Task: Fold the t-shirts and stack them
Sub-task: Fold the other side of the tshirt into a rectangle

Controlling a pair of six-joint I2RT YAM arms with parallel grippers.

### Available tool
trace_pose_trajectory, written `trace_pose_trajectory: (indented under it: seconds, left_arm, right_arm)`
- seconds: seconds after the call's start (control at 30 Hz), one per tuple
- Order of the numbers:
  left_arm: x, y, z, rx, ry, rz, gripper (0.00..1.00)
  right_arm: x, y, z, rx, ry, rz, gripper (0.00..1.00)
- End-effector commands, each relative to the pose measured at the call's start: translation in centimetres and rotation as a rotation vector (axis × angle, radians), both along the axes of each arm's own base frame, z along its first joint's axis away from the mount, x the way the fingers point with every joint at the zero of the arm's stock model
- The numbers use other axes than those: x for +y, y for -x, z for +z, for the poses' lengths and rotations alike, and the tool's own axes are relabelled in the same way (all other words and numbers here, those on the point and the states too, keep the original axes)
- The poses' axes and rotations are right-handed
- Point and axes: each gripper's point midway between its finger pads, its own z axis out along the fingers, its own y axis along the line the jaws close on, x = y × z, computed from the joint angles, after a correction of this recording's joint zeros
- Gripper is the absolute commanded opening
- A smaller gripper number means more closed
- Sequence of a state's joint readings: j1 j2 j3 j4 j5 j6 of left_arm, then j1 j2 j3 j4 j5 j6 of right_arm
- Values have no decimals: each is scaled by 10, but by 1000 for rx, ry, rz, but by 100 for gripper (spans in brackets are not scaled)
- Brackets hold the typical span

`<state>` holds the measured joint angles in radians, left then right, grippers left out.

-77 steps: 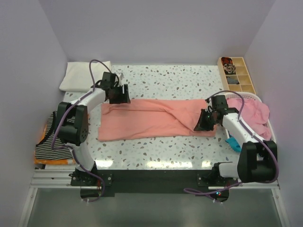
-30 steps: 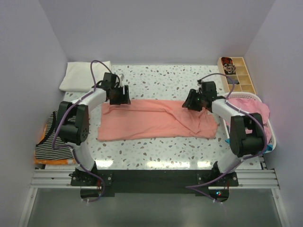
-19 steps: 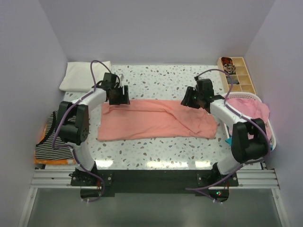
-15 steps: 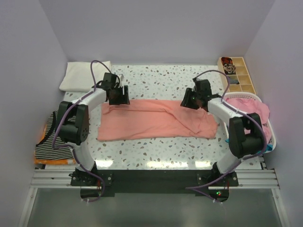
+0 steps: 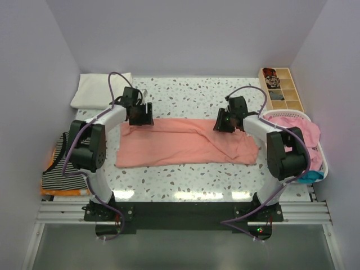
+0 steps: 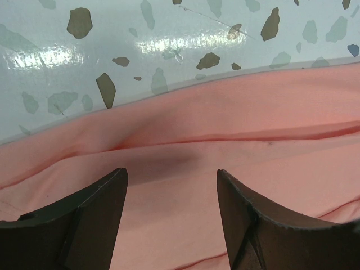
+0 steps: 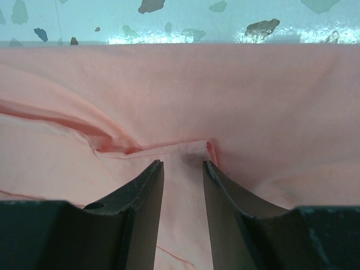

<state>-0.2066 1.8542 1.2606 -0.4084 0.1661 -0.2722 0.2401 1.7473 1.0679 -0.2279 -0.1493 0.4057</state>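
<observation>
A salmon-pink t-shirt (image 5: pixel 180 143) lies folded into a long band across the middle of the table. My left gripper (image 5: pixel 142 119) is low over its far left corner, jaws wide open and empty, with pink cloth (image 6: pixel 225 152) under and between the fingers (image 6: pixel 95 214). My right gripper (image 5: pixel 220 125) is low over the far edge near the shirt's right end. Its jaws stand a little apart over a small fold and seam in the cloth (image 7: pixel 191 147). The cloth between them lies flat.
A folded white cloth (image 5: pixel 101 90) lies at the back left. A striped stack (image 5: pixel 62 169) sits at the left edge. A white basket (image 5: pixel 315 147) with pink cloth (image 5: pixel 298 132) and teal cloth (image 5: pixel 306 177) stands at the right, and a wooden organiser (image 5: pixel 280 87) behind it.
My right gripper has moved from the shirt's near right end to its far edge and a little leftwards. The left gripper and the shirt have stayed put.
</observation>
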Motion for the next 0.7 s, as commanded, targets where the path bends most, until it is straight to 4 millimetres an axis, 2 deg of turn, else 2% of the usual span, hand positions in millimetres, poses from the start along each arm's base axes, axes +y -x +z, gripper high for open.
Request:
trace_pose_trajectory:
  seconds: [0.0,0.23,0.43,0.6,0.67]
  left_arm:
    - [-2,-4,0,-10,-13,-14,69]
    - [-1,-4,0,-10,-14,-13,69]
    - [-2,-3,-4,-1,-14,-16,69]
    - [-2,-3,-4,-2,-15,-18,69]
    - [-2,-3,-5,1,-15,-18,69]
  right_arm:
    - [1,-12,11,-45,12,21,38]
    - [-9,-22,13,-75,73,10,39]
    - [-8,-21,0,-47,75,21,38]
    - [-8,-18,-4,-23,74,25,38]
    - [-7,-18,-4,-23,73,29,32]
